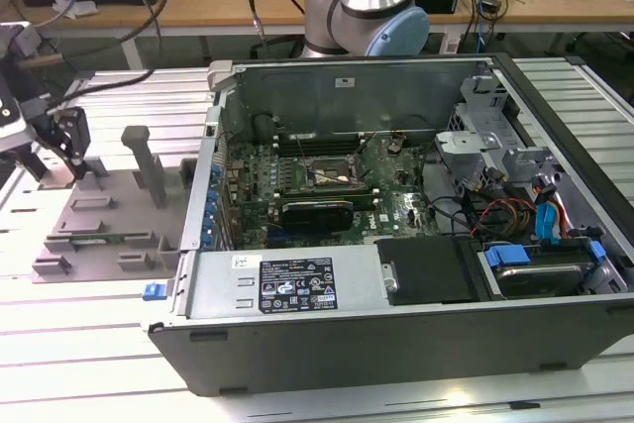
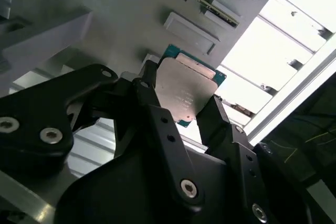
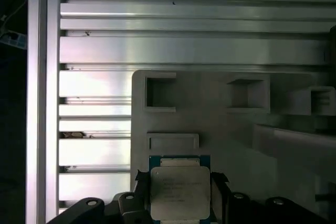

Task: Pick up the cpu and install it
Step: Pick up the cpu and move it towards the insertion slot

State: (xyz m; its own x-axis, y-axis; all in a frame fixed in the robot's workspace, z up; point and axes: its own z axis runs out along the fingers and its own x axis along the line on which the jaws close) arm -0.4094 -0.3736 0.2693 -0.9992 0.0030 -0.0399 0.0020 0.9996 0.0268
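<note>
The cpu [image 2: 186, 87], a flat square chip with a shiny silver top and a green rim, sits between my two black fingers in both wrist views. My gripper [image 2: 181, 103] is shut on the cpu [image 3: 180, 191], with one finger [image 3: 139, 183] against each of two opposite edges. It hangs just over the grey plastic fixture [image 3: 210, 108]. In the exterior view my gripper [image 1: 71, 151] is at the far left, above the fixture [image 1: 109, 220]. The motherboard's metal-framed socket [image 1: 332, 173] lies inside the open computer case, well to the exterior view's right of the gripper.
The open case [image 1: 396, 245] has tall metal walls, a black card [image 1: 317, 213], cables and drive bays. Upright blocks [image 1: 144, 160] rise from the fixture close to the gripper. The table [image 3: 157, 45] is ribbed aluminium. The arm's base [image 1: 367, 7] stands behind the case.
</note>
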